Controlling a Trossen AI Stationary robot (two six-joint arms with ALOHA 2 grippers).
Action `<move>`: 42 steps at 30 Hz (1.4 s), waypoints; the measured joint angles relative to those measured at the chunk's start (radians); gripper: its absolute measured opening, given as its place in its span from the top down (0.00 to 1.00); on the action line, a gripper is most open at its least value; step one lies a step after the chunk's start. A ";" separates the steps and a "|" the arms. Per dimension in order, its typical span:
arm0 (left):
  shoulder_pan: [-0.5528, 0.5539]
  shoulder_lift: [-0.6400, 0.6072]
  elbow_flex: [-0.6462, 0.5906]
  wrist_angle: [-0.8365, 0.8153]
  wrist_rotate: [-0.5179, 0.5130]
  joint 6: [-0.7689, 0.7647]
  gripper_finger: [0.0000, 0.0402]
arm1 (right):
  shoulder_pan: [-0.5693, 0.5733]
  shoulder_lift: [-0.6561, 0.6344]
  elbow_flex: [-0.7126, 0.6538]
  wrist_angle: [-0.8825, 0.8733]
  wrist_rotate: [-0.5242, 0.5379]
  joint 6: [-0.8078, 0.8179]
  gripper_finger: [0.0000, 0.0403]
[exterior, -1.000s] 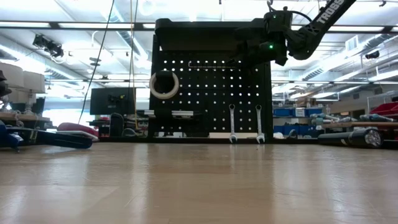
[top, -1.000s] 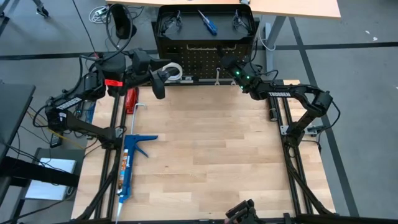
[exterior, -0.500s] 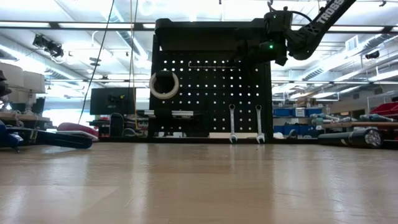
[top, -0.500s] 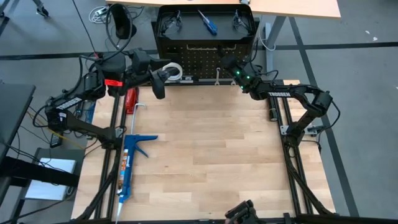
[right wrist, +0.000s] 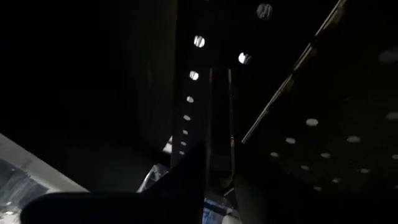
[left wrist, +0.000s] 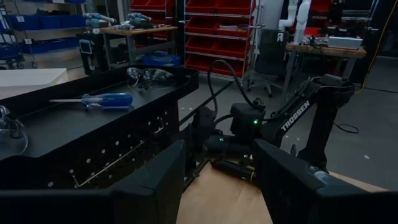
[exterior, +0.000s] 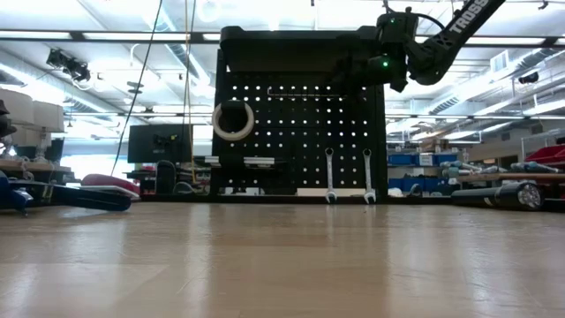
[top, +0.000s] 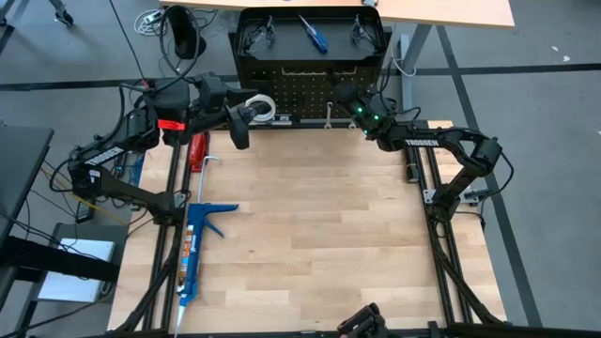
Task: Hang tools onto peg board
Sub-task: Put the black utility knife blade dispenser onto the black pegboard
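Right gripper (top: pixel 340 93) is up against the face of the peg board (top: pixel 310 84), top center of the high view; in the low view it sits at the board's upper right (exterior: pixel 349 71). Right wrist view shows its fingers (right wrist: pixel 186 180) nearly together with a thin dark rod-like thing between them, but I cannot tell what it is, or whether it's actually pinched.

Left gripper (top: pixel 240 127) hangs just left of the board's lower edge, fingers (left wrist: pixel 155 180) spread, nothing between them.

On the board: white tape roll (exterior: pixel 233 120) on a peg at left, two silver wrenches (exterior: pixel 329 176) side by side at lower right. On the board's top shelf: blue-handled screwdriver (top: pixel 313 34) in the middle, safety glasses (top: pixel 255 33) at each end.

Left edge of the table (top: pixel 310 225): red-handled tool (top: pixel 197 150), blue caulking gun (top: pixel 194 249) below it.
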 joint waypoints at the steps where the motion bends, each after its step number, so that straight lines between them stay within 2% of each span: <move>1: 0.000 0.000 0.000 0.000 0.000 0.000 0.52 | 0.000 0.000 0.000 0.000 -0.013 0.009 0.82; 14: 0.001 0.000 0.000 -0.022 0.011 -0.008 0.52 | 0.004 -0.001 0.007 -0.039 -0.190 0.065 0.84; 17: 0.014 0.011 0.001 -0.038 0.053 -0.034 0.52 | 0.004 -0.001 0.046 -0.082 -0.293 0.054 0.84; 21: 0.037 0.015 0.000 -0.069 0.096 -0.054 0.52 | 0.008 -0.002 0.134 -0.178 -0.540 0.010 0.84; 23: 0.045 0.013 0.000 -0.079 0.092 -0.051 0.52 | 0.019 -0.002 0.192 -0.263 -0.647 -0.018 0.85; 26: 0.052 0.013 0.000 -0.098 0.090 -0.031 0.52 | 0.039 -0.010 0.276 -0.437 -0.749 -0.083 0.85; 29: 0.060 0.013 0.000 -0.126 0.091 0.015 0.52 | 0.057 -0.030 0.350 -0.605 -0.791 -0.177 0.85; 33: 0.079 0.020 -0.009 -0.201 0.157 0.094 0.52 | 0.081 -0.071 0.394 -0.727 -0.795 -0.261 0.85; 42: 0.108 0.072 -0.023 -0.195 0.171 0.092 0.52 | 0.162 -0.095 0.395 -0.745 -0.912 -0.225 0.85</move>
